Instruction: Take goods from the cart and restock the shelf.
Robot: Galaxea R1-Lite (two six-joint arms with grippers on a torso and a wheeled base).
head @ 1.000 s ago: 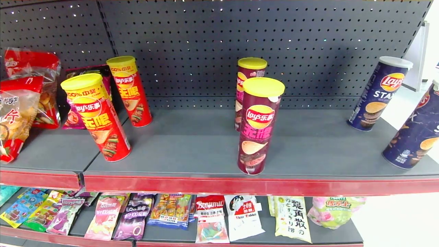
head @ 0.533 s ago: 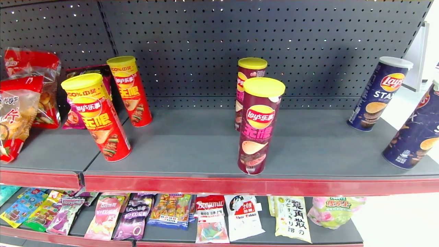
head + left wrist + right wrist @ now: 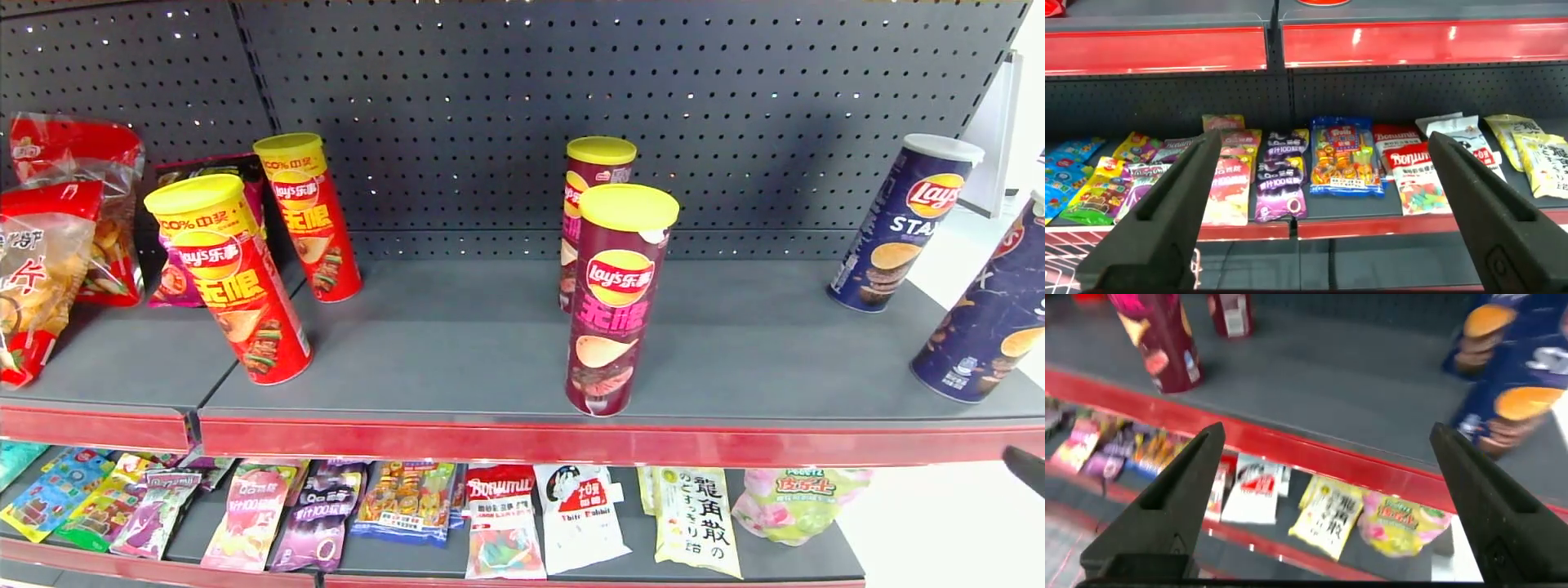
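The right hand (image 3: pixel 1327 429) hangs released and empty, fingers spread before the red front lip of the shelf (image 3: pixel 457 351). Just beyond it, at the shelf's right end, stand what look through the blur like two blue cans (image 3: pixel 1515 384), with a maroon can (image 3: pixel 1163 335) further left. The left hand (image 3: pixel 1324 137) is likewise spread wide with nothing in it, lower down, facing the candy bags (image 3: pixel 1343 159) lying on the lower shelf (image 3: pixel 1364 206), while two red cans (image 3: pixel 237 282) stand near the upper shelf's left end beside snack bags (image 3: pixel 49 245).
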